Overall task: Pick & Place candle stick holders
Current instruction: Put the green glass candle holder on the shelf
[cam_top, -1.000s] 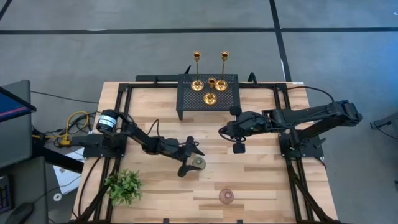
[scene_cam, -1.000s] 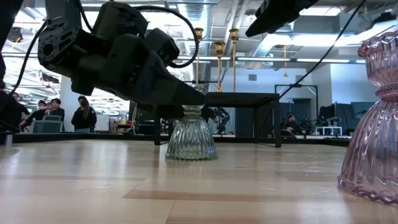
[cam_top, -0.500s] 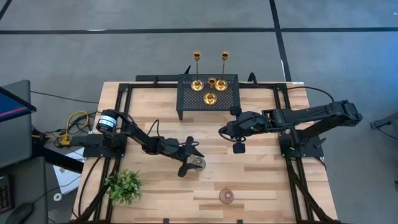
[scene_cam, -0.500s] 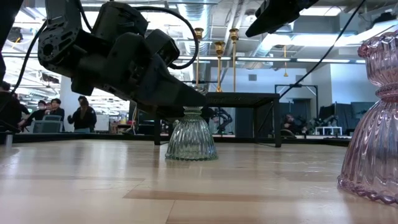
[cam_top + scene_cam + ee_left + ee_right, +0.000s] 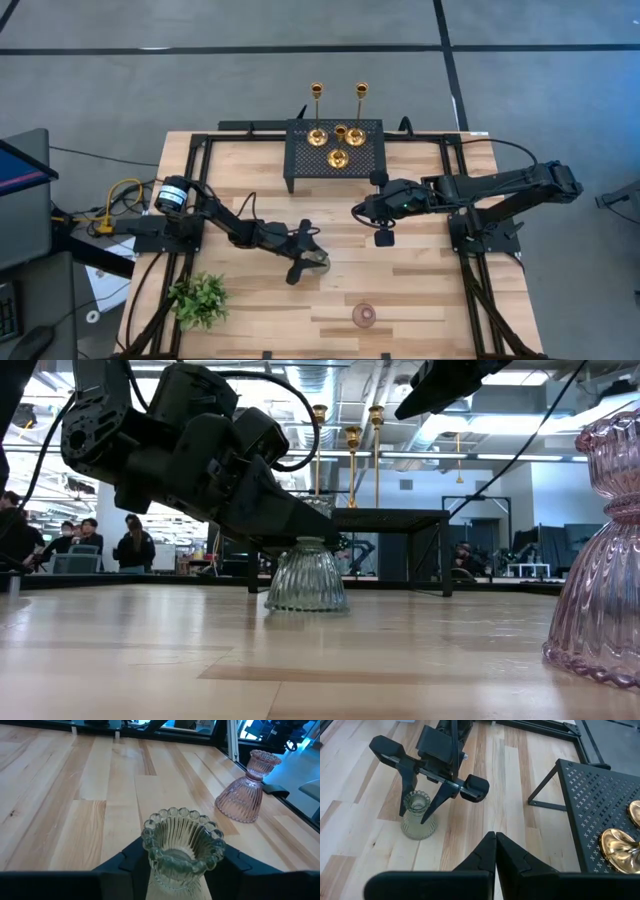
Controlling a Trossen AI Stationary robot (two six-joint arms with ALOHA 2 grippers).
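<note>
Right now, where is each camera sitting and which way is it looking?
High view: above the table, looking straight down on both arms, the black rack and plant.
Low view: at tabletop height, looking across; the left claw is around the clear-green holder.
Left wrist view: looks past its own fingers at that holder, with the pink holder beyond.
Right wrist view: looks past the right claw at the left claw.
All four share the clear-green holder.

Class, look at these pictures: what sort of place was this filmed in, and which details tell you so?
Probably a robotics lab in an open-plan office: people sit at desks beyond the table, exposed ceiling ducts run overhead, and a monitor stands beside the rig.
</note>
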